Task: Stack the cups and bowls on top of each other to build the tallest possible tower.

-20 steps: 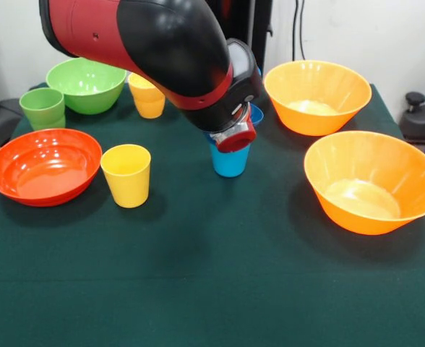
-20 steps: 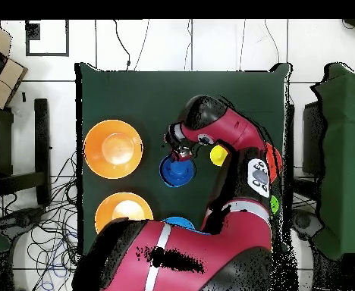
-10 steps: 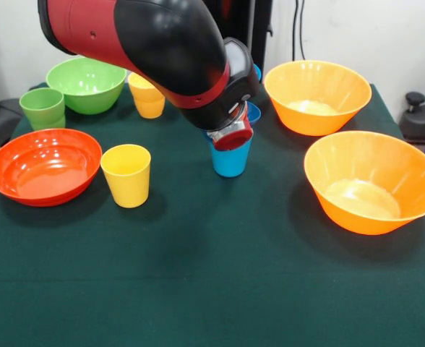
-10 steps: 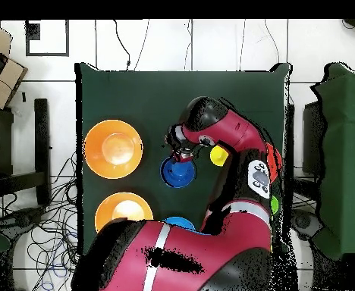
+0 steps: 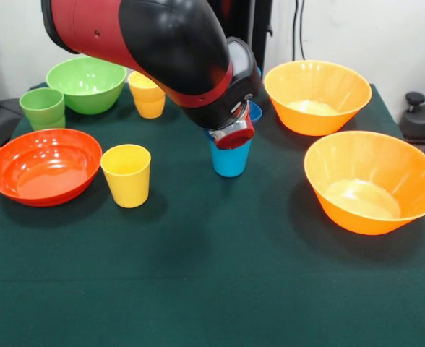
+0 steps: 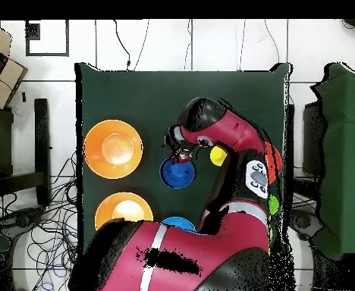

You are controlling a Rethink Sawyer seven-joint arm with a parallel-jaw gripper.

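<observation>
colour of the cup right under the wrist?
Light blue cup; clearest in the front view.

The arm [image 5: 162, 50] is hiding the claw's fingers and the light blue cup's [image 5: 230, 159] rim. Behind it, a blue bowl [image 5: 255, 113] is showing only an edge.

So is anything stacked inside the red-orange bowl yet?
No. In the front view the red-orange bowl holds nothing, and the yellow cup stands on the cloth beside it.

Upright light blue cup [image 5: 230, 160] mid-table; bowls [image 5: 371, 181] and other cups [image 5: 126, 175] scattered, unstacked.
</observation>
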